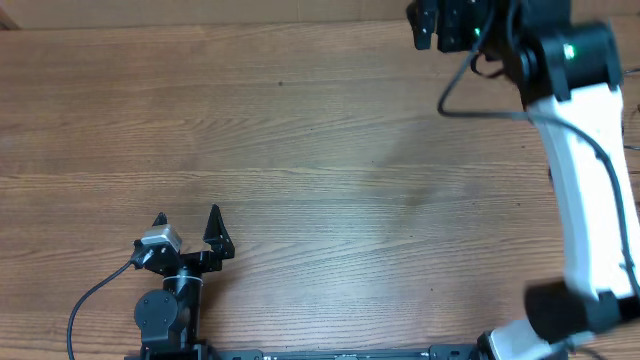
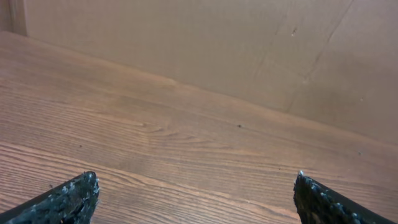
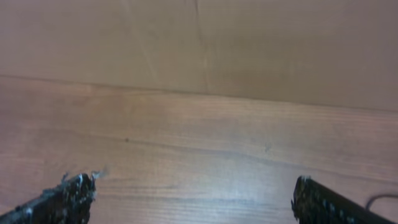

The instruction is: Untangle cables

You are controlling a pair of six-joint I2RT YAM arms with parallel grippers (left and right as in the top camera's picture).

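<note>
Overhead, near edge: left gripper (image 1: 187, 215) low over wooden table (image 1: 320, 150), jaws spread wide, nothing between them. Black arm lead (image 1: 85, 300) curving off left of its base. Left wrist view: two dark fingertips (image 2: 78, 196) at the bottom corners, only bare wood between. Tabletop mid-brown, grain running left to right, a few small dark specks, matte. White right arm (image 1: 590, 200) along the right side, reaching to the far edge. Right gripper (image 1: 445, 25) there, partly cropped by the frame; released and empty, tips far apart in the right wrist view. Loop of arm wiring (image 1: 470, 110) just beside that wrist. Thin dark curve (image 3: 382, 200) at the lower right of the right wrist view, a blurred cable. Beyond the table: plain brown panel wall (image 3: 249, 43), faint creases. Cables: one at the lower right of the right wrist view, a bit of it at the right edge overhead, beside the white arm.
</note>
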